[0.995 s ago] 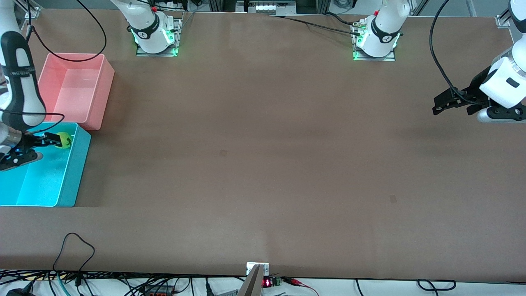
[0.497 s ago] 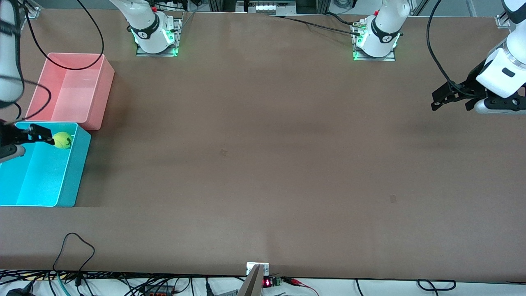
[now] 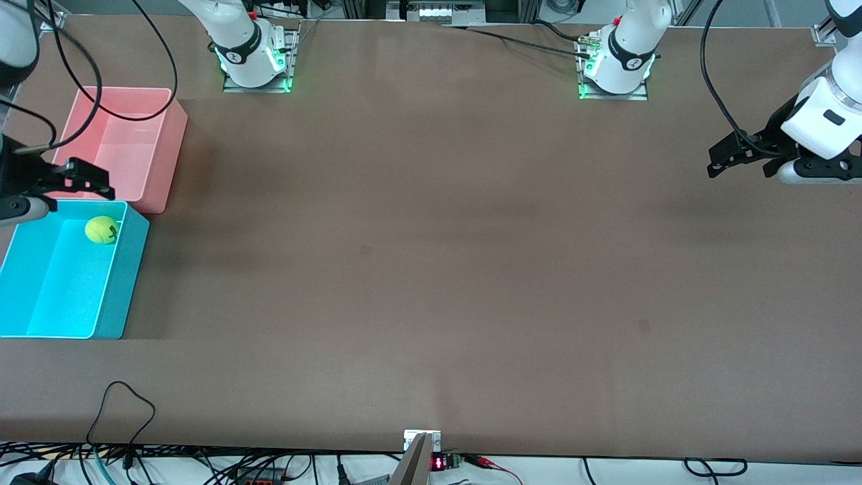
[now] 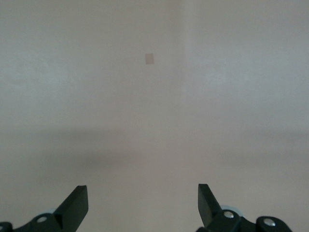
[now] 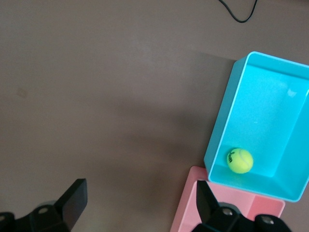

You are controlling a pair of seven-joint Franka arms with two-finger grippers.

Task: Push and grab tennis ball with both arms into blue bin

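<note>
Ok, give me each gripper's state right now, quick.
Left gripper: open, empty, above bare table at the left arm's end.
Right gripper: open, empty, over the pink bin; tennis ball lies in the blue bin.

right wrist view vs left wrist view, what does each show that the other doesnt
Only the right wrist view shows the tennis ball lying in the blue bin, the pink bin beside it, and a black cable. Both wrist views show a small, slightly darker patch on the tabletop. Both show brown table and that arm's own open gripper: right gripper, left gripper.
</note>
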